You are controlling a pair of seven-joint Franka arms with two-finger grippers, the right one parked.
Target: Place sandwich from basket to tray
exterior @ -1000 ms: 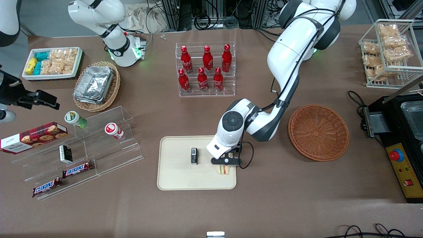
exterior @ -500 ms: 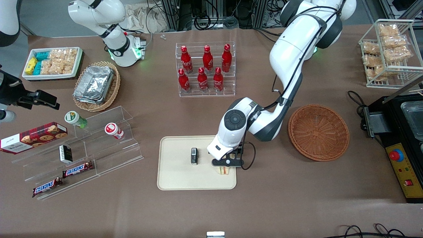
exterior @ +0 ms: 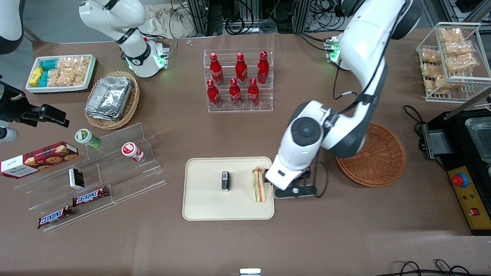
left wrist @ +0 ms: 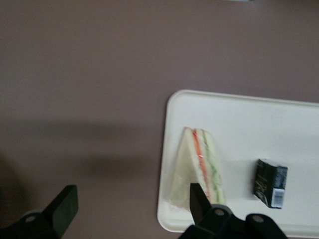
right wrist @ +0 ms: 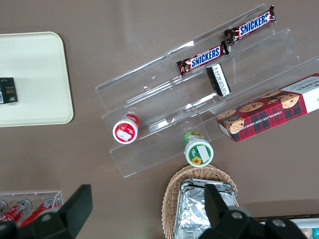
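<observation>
Sandwich [exterior: 259, 185] placement: note that the wedge now lies on the tray [exterior: 207, 207], at the tray edge nearest the basket [exterior: 383, 161], with its striped filling edge facing up. Half a second ago the gripper [exterior: 295, 190] stood directly over it; the gripper has since moved off the tray toward the basket and hangs above bare table beside the tray's rim, nearer the front edge of the desk than the basket is. Its fingers stand wide apart and hold nothing. Treat the release as done and the task as essentially complete; you need only confirm that the arm clears the area.

Compare the views before you proceed. The front view shows the whole desk: the basket with nothing visible in it toward the working arm's end, the tray near the middle of the front edge, and a small dark box [exterior: 225, 181] on the tray. The left wrist view shows what the arm partly hides there: the sandwich [left wrist: 199, 167] sits wholly inside the tray's rim [left wrist: 167, 149], very close to it, with the dark box [left wrist: 270, 182] well apart, and one finger [left wrist: 62, 209] and its mate spread over table and tray.
</observation>
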